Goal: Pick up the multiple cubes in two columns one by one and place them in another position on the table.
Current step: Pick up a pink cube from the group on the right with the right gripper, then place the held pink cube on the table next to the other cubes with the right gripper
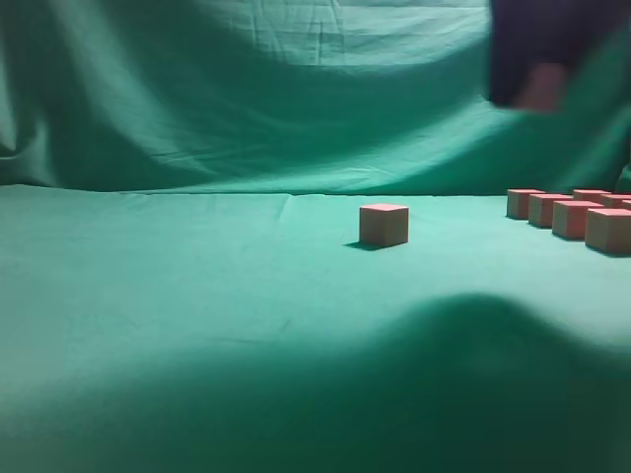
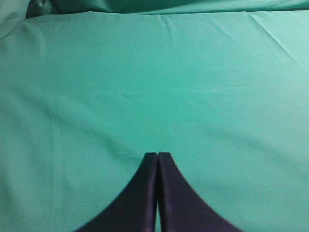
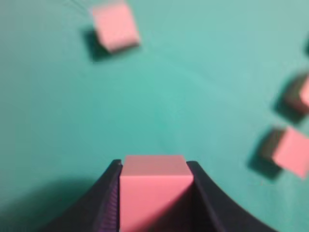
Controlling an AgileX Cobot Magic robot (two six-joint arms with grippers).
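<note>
My right gripper (image 3: 154,164) is shut on one reddish-pink cube (image 3: 155,191), which fills the gap between its dark fingers. In the exterior view that gripper (image 1: 537,94) is a blurred dark shape high at the top right, with the cube (image 1: 542,85) in it, well above the table (image 1: 197,296). A single cube (image 1: 384,224) stands alone near the middle of the green cloth. Several more cubes (image 1: 572,215) sit in two columns at the right edge. In the left wrist view my left gripper (image 2: 158,155) is shut and empty over bare cloth.
The right wrist view looks down on the lone cube (image 3: 115,25) at the top left and two cubes (image 3: 289,151) at the right edge. A wrinkled green backdrop (image 1: 246,89) hangs behind the table. A broad shadow covers the near cloth.
</note>
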